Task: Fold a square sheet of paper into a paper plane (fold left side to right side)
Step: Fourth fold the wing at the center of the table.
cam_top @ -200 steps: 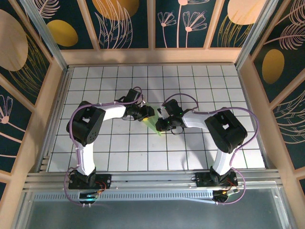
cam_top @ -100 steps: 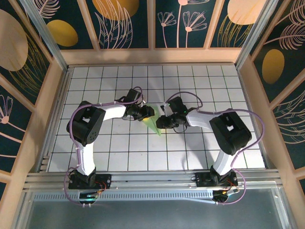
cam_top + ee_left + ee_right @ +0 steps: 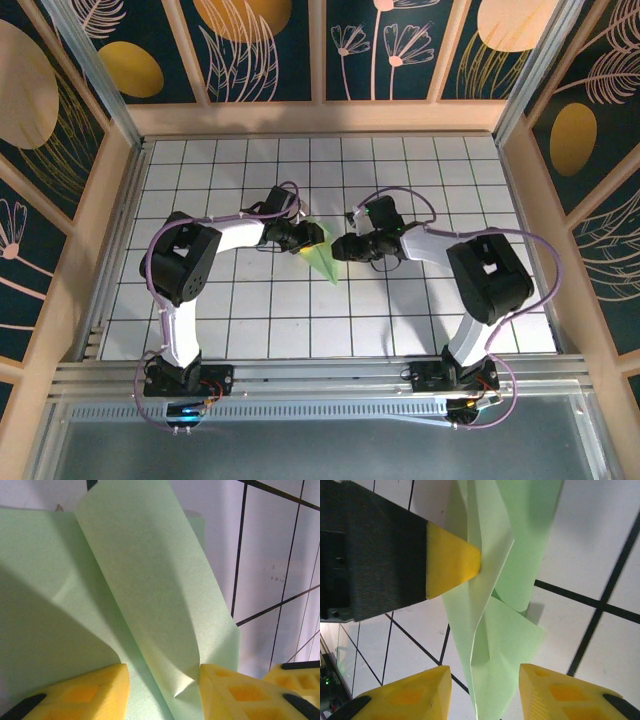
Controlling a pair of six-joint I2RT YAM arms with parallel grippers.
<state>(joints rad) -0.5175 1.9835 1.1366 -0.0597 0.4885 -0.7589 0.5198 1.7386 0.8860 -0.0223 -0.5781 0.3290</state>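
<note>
A white tiled surface [image 3: 400, 310] ruled with dark grid lines fills the middle of the enclosure, evenly lit with only soft shadows. A pale wooden frame [image 3: 320, 118] borders it at the back and along both sides. Above the frame rise dark teal wall panels [image 3: 405, 45] painted with golden ovals and thin pale outlines of leaves and flowers, separated by wooden slats. Slanted aluminium posts [image 3: 92, 75] stand at the two back corners. Along the near edge run aluminium rails [image 3: 320, 372], then a slotted grey strip [image 3: 320, 412] and a smooth grey plate [image 3: 320, 452].
</note>
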